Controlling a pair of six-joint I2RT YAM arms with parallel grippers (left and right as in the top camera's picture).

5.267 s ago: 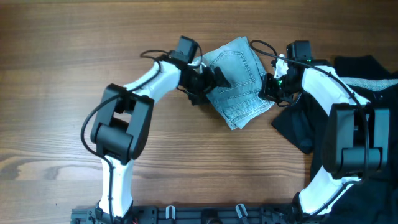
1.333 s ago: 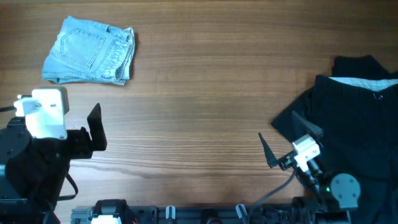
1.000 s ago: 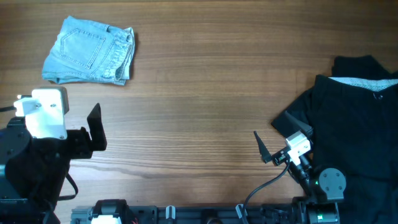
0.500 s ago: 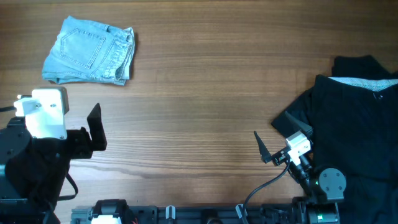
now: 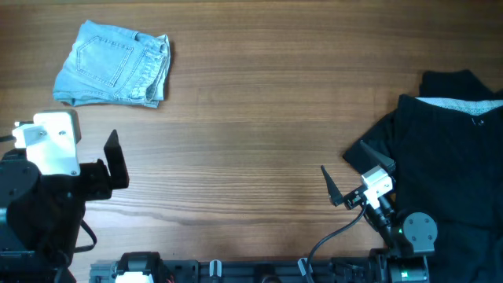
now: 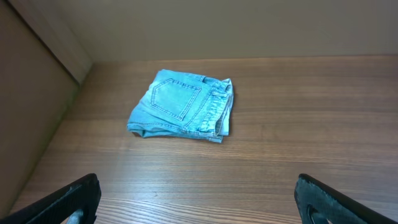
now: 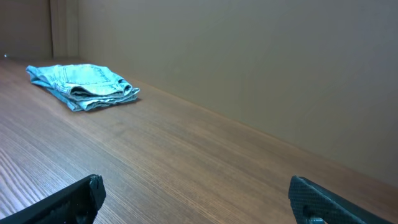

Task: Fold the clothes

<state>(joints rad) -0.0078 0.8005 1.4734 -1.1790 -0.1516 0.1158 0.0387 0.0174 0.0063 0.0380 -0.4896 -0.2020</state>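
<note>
The light-blue denim shorts (image 5: 114,63) lie folded in a compact stack at the far left of the table, also seen in the left wrist view (image 6: 183,112) and far off in the right wrist view (image 7: 84,86). The black garment (image 5: 452,157) sprawls unfolded at the right edge. My left gripper (image 5: 110,165) hovers near the front left, open and empty, well short of the shorts. My right gripper (image 5: 351,174) hovers at the front right, beside the black garment's corner, open with nothing between its fingers. Nothing is held between the jaws of the left gripper (image 6: 199,202) and the right gripper (image 7: 199,202).
The wooden table (image 5: 251,134) spans the whole overhead view. A black rail with mounts (image 5: 259,271) runs along the near edge. A plain wall (image 7: 249,62) rises behind the table's far side.
Earlier both grippers worked on the shorts at the far middle; the shorts now lie folded at the far left and both arms are drawn back. In the last half second the left gripper shifted slightly left.
</note>
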